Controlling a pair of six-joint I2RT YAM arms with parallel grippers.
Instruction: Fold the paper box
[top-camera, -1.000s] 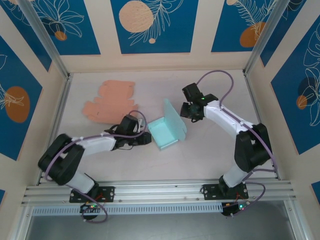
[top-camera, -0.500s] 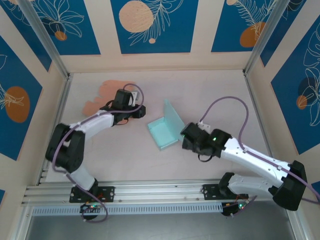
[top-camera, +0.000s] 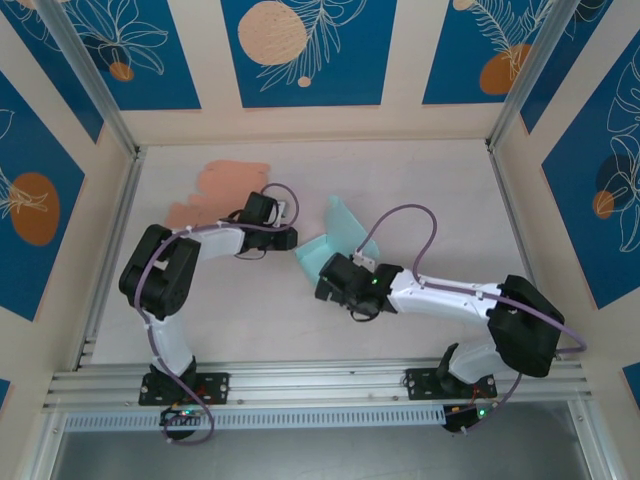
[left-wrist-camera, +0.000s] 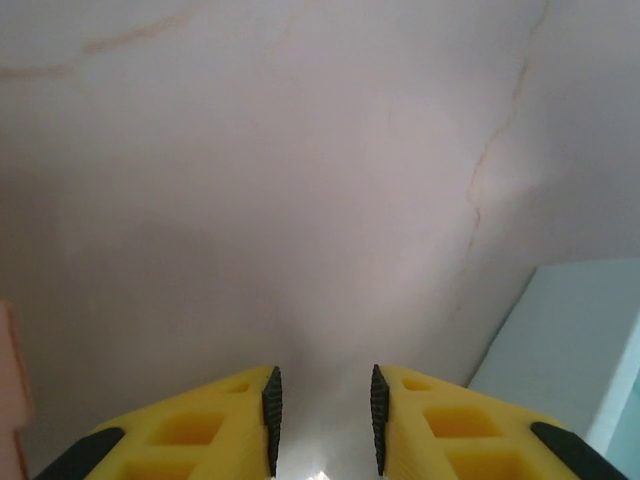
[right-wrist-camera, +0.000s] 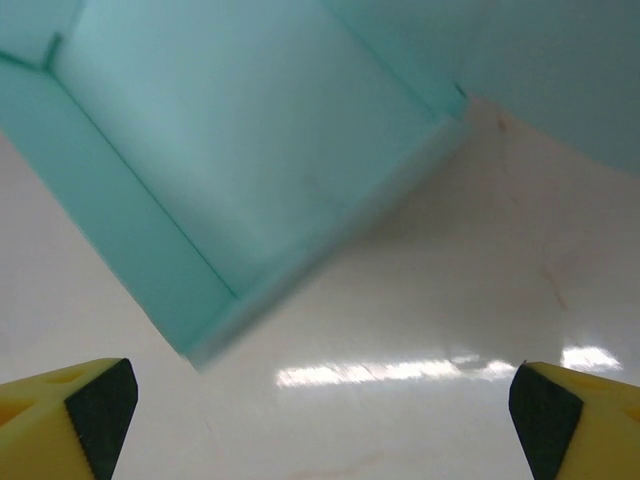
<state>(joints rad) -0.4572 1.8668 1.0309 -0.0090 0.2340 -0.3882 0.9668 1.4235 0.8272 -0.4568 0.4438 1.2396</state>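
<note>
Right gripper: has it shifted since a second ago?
Yes. The right gripper has swung from the far-right side of the teal box toward the near rail and leftward. It is now at the box's near edge, jaws wide open.

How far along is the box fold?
Done: teal box has walls up, lid standing open. In hand: nothing; right pincer open at its corner, left pincer empty over the table. Left: close the lid; orange sheet lies flat, unfolded.
</note>
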